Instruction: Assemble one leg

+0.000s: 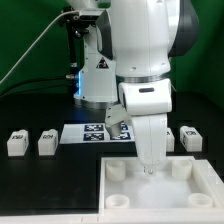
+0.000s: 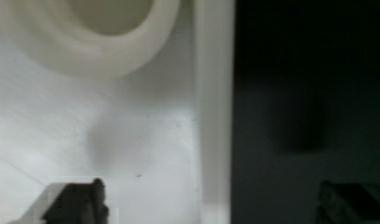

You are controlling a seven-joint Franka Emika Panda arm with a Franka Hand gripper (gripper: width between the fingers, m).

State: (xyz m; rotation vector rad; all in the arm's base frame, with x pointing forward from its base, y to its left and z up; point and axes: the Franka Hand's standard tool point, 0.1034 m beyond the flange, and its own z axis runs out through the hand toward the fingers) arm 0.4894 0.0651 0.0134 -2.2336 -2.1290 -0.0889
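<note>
My pincer (image 2: 213,203) hangs wide open, empty, above the white top's (image 1: 200,185) rim. Black worktop (image 1: 40,195) carries four legs (image 1: 15,142) and the marker board (image 1: 90,132); green backdrop (image 1: 20,25) behind.

A black table (image 1: 40,185) stands before a plain green backdrop (image 1: 22,35).

Exterior frontal, wide; wrist close; both show tray (image 1: 165,197) (image 2: 98,130).
</note>
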